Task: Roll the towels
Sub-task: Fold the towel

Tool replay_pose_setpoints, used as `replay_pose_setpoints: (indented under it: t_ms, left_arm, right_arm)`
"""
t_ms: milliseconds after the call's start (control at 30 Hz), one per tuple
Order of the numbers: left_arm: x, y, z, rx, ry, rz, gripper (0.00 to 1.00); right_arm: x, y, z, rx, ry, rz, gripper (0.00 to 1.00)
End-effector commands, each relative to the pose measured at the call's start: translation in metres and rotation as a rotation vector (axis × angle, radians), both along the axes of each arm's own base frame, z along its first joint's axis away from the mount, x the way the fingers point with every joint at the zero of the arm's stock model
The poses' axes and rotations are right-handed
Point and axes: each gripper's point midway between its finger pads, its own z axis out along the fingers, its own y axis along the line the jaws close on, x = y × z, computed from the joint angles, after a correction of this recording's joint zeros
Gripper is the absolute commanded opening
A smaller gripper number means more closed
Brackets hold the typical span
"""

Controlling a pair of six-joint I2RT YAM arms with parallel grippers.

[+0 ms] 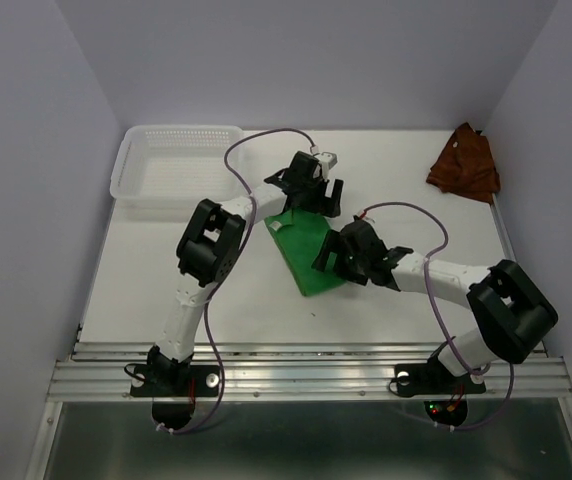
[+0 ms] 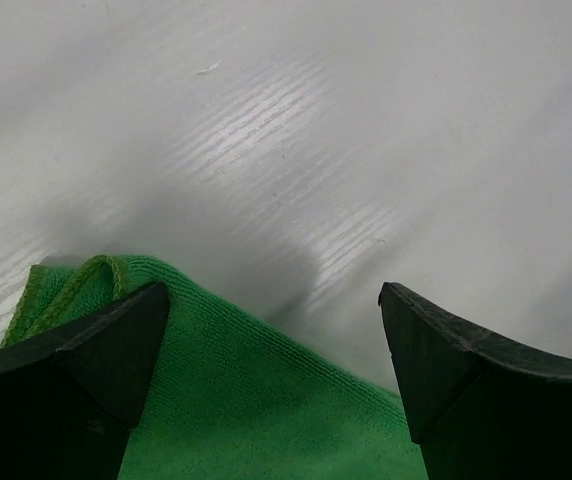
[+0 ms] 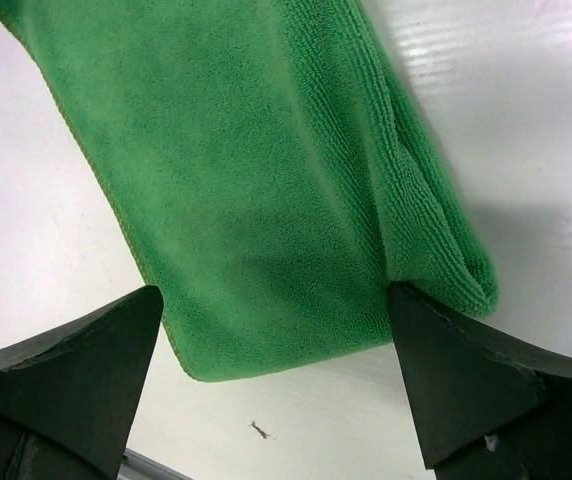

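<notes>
Green towel (image 1: 304, 252) lies mid-desk, folded flat into a strip, not yet rolled. Its long axis runs far to near on a slant: the far end leans toward the left edge, the near end toward the right edge. Red towel (image 1: 463, 165) lies crumpled by the far-right corner, well apart from both arms. Basket (image 1: 131, 180) is set at the far-left corner.

Left pincer (image 1: 311, 190) is held at the strip's far end, jaws wide open, nothing gripped. One finger (image 2: 76, 370) overlaps a towel corner in the wrist view; contact cannot be told.

Right pincer (image 1: 334, 258) is held over the near end, jaws wide open, nothing gripped. The strip's short edge is framed between its fingers.

Judgement: each end is covered by one arm. The right pincer is judged better placed to start a roll along the axis.
</notes>
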Motion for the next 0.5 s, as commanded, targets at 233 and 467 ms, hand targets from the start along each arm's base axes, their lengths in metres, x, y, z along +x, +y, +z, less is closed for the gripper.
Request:
replay_pose_setpoints:
  t_ms: [233, 467]
  left_arm:
    - [-0.012, -0.013, -0.008, -0.012, 0.049, -0.031, 0.99]
    - [-0.023, -0.024, -0.009, -0.037, 0.069, -0.041, 0.99]
  right_arm:
    - [-0.014, 0.053, 0.018, 0.083, -0.057, -0.066, 1.0]
    - [-0.012, 0.077, 0.038, 0.068, -0.133, -0.024, 1.0]
